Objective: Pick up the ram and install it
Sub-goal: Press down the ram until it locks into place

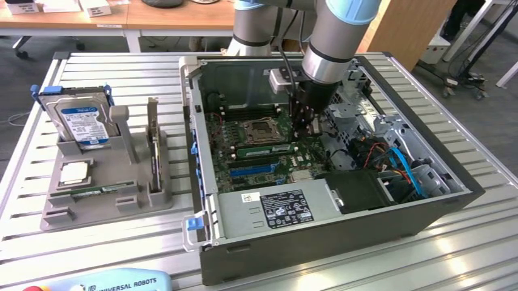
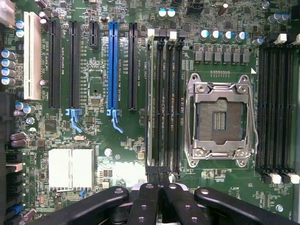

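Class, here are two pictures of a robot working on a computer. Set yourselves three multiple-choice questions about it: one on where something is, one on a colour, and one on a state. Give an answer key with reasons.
1. Where is the gripper?
A. Over the grey holder
B. Inside the open computer case, above the motherboard
C. Over the wooden desk

2. What colour is most of the hard drive's label?
A. Red
B. Yellow
C. Blue

3. In what state is the processor socket?
A. Empty
B. Covered by a fan
C. Covered by the hard drive

Key:
1 B: the gripper reaches down inside the computer case, just above the motherboard.
2 C: the hard drive, standing in the grey holder, has a blue label.
3 A: the wrist view shows the processor socket with its contacts bare inside the metal frame.
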`<state>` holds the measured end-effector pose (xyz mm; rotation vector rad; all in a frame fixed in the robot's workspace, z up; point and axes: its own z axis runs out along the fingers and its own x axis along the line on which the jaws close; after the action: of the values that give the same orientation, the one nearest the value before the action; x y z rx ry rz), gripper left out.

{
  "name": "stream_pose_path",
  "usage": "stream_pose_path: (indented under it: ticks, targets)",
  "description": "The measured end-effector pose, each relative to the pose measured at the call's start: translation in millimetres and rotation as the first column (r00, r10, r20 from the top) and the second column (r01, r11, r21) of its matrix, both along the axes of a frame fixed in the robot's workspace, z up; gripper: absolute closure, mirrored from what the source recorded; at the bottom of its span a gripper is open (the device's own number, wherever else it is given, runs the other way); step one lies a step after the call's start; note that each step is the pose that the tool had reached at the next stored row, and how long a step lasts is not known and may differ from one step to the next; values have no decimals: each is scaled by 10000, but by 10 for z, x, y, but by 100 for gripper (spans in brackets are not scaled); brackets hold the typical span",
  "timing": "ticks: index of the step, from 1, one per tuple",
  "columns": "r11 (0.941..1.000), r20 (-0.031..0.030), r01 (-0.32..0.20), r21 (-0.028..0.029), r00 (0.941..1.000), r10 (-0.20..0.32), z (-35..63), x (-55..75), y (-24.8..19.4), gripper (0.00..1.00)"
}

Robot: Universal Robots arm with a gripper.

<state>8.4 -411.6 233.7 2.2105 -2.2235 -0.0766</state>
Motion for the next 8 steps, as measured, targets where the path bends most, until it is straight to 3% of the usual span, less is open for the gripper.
stream_pose_path:
  ticks: [8]
  targets:
    - [10000,0,-1,1,10000,1,-31,1,-1,90]
